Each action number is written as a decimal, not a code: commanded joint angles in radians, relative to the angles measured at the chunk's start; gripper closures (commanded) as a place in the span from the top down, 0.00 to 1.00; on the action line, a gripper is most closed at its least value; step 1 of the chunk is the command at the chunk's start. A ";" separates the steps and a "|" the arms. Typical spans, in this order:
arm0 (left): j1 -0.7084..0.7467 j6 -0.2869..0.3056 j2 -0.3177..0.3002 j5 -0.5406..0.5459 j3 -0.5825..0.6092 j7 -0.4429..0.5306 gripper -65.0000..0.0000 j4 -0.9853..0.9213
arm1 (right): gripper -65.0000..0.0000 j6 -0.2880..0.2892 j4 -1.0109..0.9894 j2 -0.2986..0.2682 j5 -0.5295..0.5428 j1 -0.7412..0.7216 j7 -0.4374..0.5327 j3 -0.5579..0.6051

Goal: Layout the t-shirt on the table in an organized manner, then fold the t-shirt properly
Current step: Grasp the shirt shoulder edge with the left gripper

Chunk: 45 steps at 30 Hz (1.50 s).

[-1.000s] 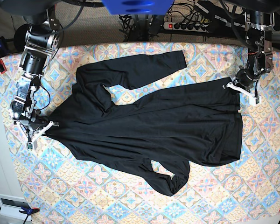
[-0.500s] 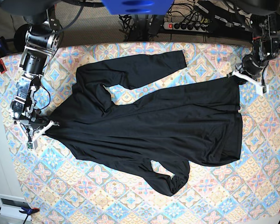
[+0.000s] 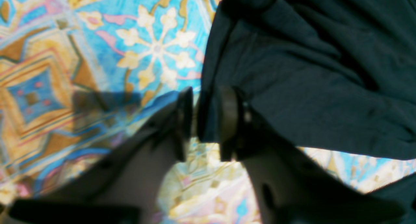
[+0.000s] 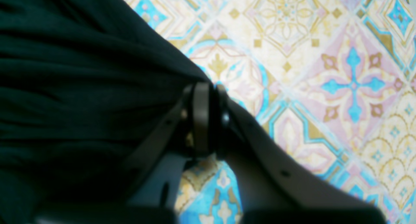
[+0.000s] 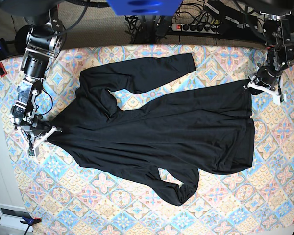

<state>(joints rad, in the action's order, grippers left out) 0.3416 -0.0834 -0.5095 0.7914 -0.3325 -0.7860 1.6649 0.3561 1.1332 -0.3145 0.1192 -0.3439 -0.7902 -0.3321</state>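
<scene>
- plain black long-sleeved t-shirt [image 5: 161, 129] flat on pastel tile-patterned table [image 5: 112, 196], long axis running from right gripper [image 5: 39, 136] to left gripper [image 5: 264, 88]
- right gripper pinches its shoulder edge
- left gripper's jaws slightly parted, hem corner between them (blurry)

A power strip [image 5: 198, 26] with cables lies behind; a white box [image 5: 11, 215] sits low beside
</scene>
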 commanded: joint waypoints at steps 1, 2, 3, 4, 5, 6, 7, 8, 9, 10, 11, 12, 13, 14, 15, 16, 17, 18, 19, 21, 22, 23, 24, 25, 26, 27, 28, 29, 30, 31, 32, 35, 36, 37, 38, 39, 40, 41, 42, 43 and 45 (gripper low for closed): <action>-0.014 -0.002 -0.019 0.003 -0.006 0.020 0.31 0.001 | 0.00 -0.002 0.024 -0.019 0.007 -0.028 0.019 -0.005; -0.016 -0.002 -0.018 0.003 -0.006 0.023 0.35 -0.012 | 0.00 -0.002 0.024 -0.019 0.007 -0.028 0.019 -0.005; -0.016 -0.002 -0.008 0.004 -0.006 0.026 0.38 -0.022 | 0.00 -0.002 0.024 -0.019 0.007 -0.028 0.019 -0.005; -0.025 0.000 -0.001 0.004 -0.006 0.026 0.41 -0.029 | 0.00 -0.002 0.024 -0.019 0.007 -0.028 0.019 -0.005; -0.034 0.001 0.001 0.004 -0.006 0.026 0.43 -0.032 | 0.00 -0.002 0.024 -0.019 0.007 -0.027 0.019 -0.005; -0.039 0.001 0.001 0.003 -0.004 0.024 0.44 -0.035 | 0.00 -0.002 0.024 -0.019 0.007 -0.027 0.019 -0.005; -0.040 0.001 0.001 0.003 -0.003 0.024 0.45 -0.035 | 0.00 -0.002 0.024 -0.019 0.007 -0.027 0.019 -0.005; -0.043 0.001 0.002 0.003 0.009 0.026 0.45 -0.035 | 0.00 -0.002 0.024 -0.019 0.007 -0.027 0.019 -0.005; -0.045 0.001 0.002 0.003 0.020 0.026 0.45 -0.036 | 0.00 -0.002 0.024 -0.019 0.007 -0.027 0.019 -0.005; -0.045 0.001 0.002 0.003 0.026 0.027 0.45 -0.042 | 0.00 -0.002 0.024 -0.019 0.007 -0.027 0.019 -0.005; -0.049 0.001 0.002 0.003 0.031 0.027 0.45 -0.053 | 0.00 -0.002 0.024 -0.019 0.007 -0.027 0.018 -0.005; -0.066 0.001 0.002 0.003 0.034 0.027 0.45 -0.065 | 0.00 -0.002 0.024 -0.019 0.007 -0.027 0.018 -0.005; -0.074 0.001 0.002 0.003 0.036 0.027 0.45 -0.081 | 0.00 -0.002 0.024 -0.019 0.007 -0.027 0.018 -0.005; -0.077 0.001 0.002 0.004 0.036 0.027 0.45 -0.096 | 0.00 -0.002 0.024 -0.018 0.007 -0.027 0.018 -0.005; -0.078 0.003 0.002 0.004 0.036 0.027 0.45 -0.104 | 0.00 -0.002 0.024 -0.018 0.007 -0.027 0.018 -0.005; -0.082 0.003 0.002 0.004 0.036 0.027 0.45 -0.105 | 0.00 -0.002 0.024 -0.018 0.007 -0.027 0.018 -0.005; -0.086 0.003 0.002 0.004 0.036 0.027 0.45 -0.105 | 0.00 -0.002 0.024 -0.018 0.007 -0.027 0.018 -0.005; -0.089 0.003 0.002 0.004 0.036 0.027 0.45 -0.105 | 0.00 -0.002 0.024 -0.018 0.007 -0.027 0.018 -0.005; -0.091 0.003 0.002 0.004 0.036 0.027 0.45 -0.108 | 0.00 -0.002 0.024 -0.018 0.007 -0.027 0.018 -0.005; -0.092 0.004 0.002 0.004 0.036 0.027 0.45 -0.116 | 0.00 -0.002 0.024 -0.018 0.007 -0.027 0.018 -0.005; -0.092 0.004 0.002 0.004 0.036 0.027 0.45 -0.116 | 0.00 -0.002 0.024 -0.018 0.007 -0.027 0.018 -0.005; -0.092 0.004 0.002 0.006 0.036 0.026 0.45 -0.116 | 0.00 -0.002 0.024 -0.018 0.007 -0.027 0.018 -0.005; -0.092 0.004 0.002 0.012 0.036 0.023 0.45 -0.114 | 0.00 -0.002 0.024 -0.018 0.007 -0.027 0.018 -0.005; -0.092 0.004 0.002 0.012 0.036 0.021 0.45 -0.113 | 0.00 -0.002 0.024 -0.018 0.007 -0.027 0.018 -0.005; -0.092 0.004 0.002 0.012 0.036 0.020 0.45 -0.113 | 0.00 -0.002 0.024 -0.018 0.007 -0.027 0.018 -0.005; -0.092 0.004 0.002 0.012 0.036 0.020 0.45 -0.113 | 0.00 -0.002 0.024 -0.018 0.007 -0.027 0.018 -0.005; -0.091 0.004 0.002 0.013 0.036 0.020 0.45 -0.113 | 0.00 -0.002 0.024 -0.018 0.007 -0.027 0.018 -0.005; -0.088 0.004 0.001 0.013 0.034 0.020 0.45 -0.113 | 0.00 -0.002 0.024 -0.018 0.007 -0.027 0.018 -0.005; -0.088 0.004 -0.001 0.013 0.032 0.020 0.45 -0.113 | 0.00 -0.002 0.024 -0.018 0.007 -0.027 0.018 -0.005; -0.088 0.004 -0.002 0.013 0.031 0.020 0.45 -0.113 | 0.00 -0.002 0.024 -0.018 0.007 -0.027 0.018 -0.005; -0.088 0.006 -0.004 0.013 0.029 0.020 0.45 -0.113 | 0.00 -0.002 0.024 -0.018 0.007 -0.027 0.018 -0.005; -0.092 0.006 -0.004 0.013 0.028 0.020 0.45 -0.111 | 0.00 -0.002 0.024 -0.018 0.007 -0.027 0.018 -0.005; -0.092 0.006 -0.004 0.013 0.028 0.020 0.45 -0.102 | 0.00 -0.002 0.024 -0.018 0.007 -0.027 0.018 -0.005; -0.092 0.006 -0.004 0.013 0.028 0.020 0.45 -0.085 | 0.00 -0.002 0.024 -0.018 0.007 -0.027 0.018 -0.005; -0.092 0.006 -0.004 0.013 0.028 0.020 0.45 -0.065 | 0.00 -0.002 0.024 -0.018 0.007 -0.027 0.018 -0.005; -0.092 0.006 -0.004 0.012 0.028 0.020 0.45 -0.044 | 0.00 -0.002 0.023 -0.018 0.007 -0.027 0.018 -0.005; -0.092 0.006 -0.002 0.012 0.028 0.020 0.45 -0.029 | 0.00 -0.002 0.023 -0.018 0.007 -0.027 0.018 -0.005; -0.092 0.006 -0.001 0.007 0.028 0.020 0.45 -0.021 | 0.00 -0.002 0.023 -0.018 0.007 -0.027 0.018 -0.005; -0.094 0.006 -0.001 0.006 0.028 0.020 0.45 -0.022 | 0.00 -0.002 0.023 -0.018 0.007 -0.027 0.018 -0.005; -0.097 0.004 -0.001 0.004 0.028 0.020 0.45 -0.025 | 0.00 -0.002 0.023 -0.018 0.007 -0.027 0.018 -0.005; -0.120 0.004 0.001 0.003 0.034 0.018 0.45 -0.030 | 0.00 -0.002 0.023 -0.018 0.007 -0.027 0.018 -0.005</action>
<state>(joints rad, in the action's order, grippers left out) 0.2371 -0.0849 -0.4900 0.7883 -0.2924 -0.7856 1.6207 0.3561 1.1378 -0.3141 0.1200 -0.3439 -0.7925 -0.3321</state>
